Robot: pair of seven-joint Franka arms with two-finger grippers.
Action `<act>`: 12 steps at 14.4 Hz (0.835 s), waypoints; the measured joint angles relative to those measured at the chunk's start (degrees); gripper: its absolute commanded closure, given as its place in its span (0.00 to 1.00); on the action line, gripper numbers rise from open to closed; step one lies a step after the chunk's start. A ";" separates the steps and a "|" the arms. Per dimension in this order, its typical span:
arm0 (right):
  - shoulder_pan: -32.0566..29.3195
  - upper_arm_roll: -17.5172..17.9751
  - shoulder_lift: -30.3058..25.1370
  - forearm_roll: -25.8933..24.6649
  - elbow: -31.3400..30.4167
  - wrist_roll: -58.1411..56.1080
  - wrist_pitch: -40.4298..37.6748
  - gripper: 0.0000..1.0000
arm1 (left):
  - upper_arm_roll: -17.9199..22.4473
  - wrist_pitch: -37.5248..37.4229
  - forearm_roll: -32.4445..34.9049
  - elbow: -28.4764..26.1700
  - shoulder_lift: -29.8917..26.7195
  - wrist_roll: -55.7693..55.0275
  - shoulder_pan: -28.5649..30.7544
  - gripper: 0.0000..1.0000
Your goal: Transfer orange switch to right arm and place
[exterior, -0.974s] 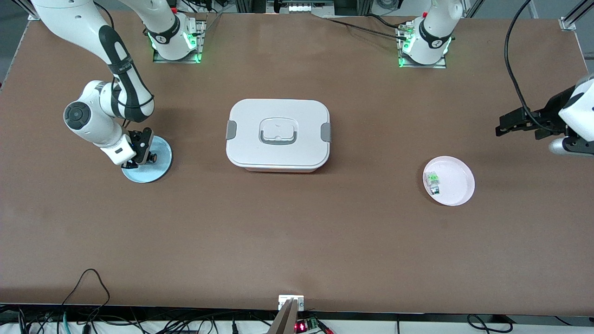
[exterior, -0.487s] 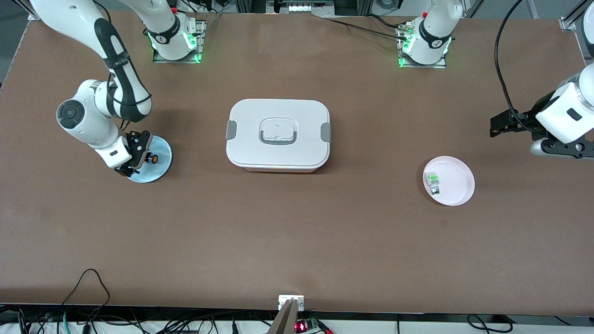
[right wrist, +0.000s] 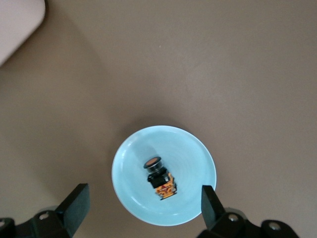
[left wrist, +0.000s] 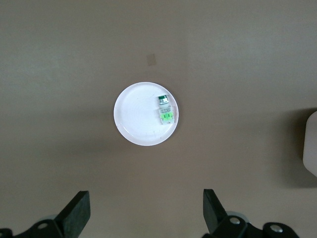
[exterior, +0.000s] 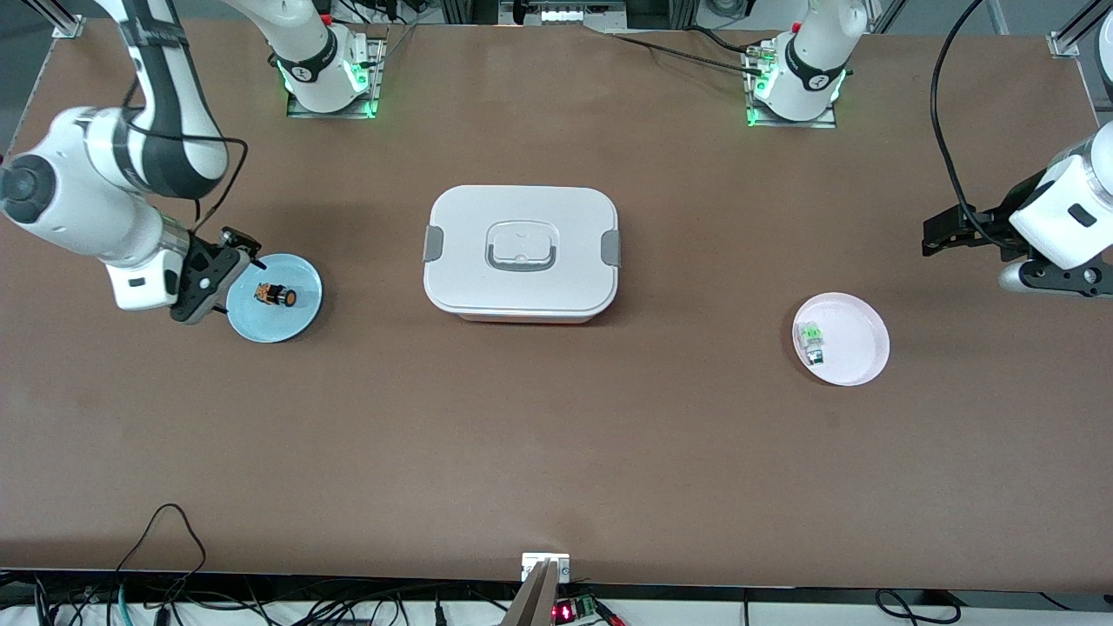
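Observation:
The orange switch (exterior: pixel 276 296) lies on its side on the light blue plate (exterior: pixel 291 322), toward the right arm's end of the table. Seen from the right wrist, the switch (right wrist: pixel 159 177) rests near the middle of the plate (right wrist: pixel 131 161), orange face and black body showing. My right gripper (exterior: pixel 217 274) hovers open over the plate's edge, nothing between its fingers (right wrist: pixel 77 198). My left gripper (exterior: pixel 937 236) hangs open and empty at the left arm's end, above the table beside a pale pink plate (exterior: pixel 861 356).
A white lidded box (exterior: pixel 522 252) stands mid-table. The pink plate (left wrist: pixel 133 116) holds a small green-and-clear part (left wrist: pixel 165 109). Cables run along the table edge nearest the front camera.
The right gripper opened and left the orange switch on the blue plate, then rose and drew back toward the right arm's end. The left arm shifted slightly.

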 measured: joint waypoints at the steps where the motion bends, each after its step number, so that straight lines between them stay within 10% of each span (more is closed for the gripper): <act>1: 0.72 0.12 -0.81 -0.35 2.12 5.82 -4.07 0.00 | 0.23 0.00 -1.30 0.00 0.00 -0.35 0.40 0.00; 12: -16.31 19.62 -13.97 -6.35 16.00 45.46 -28.51 0.00 | -0.09 0.00 -3.15 0.00 0.02 -4.40 2.43 0.00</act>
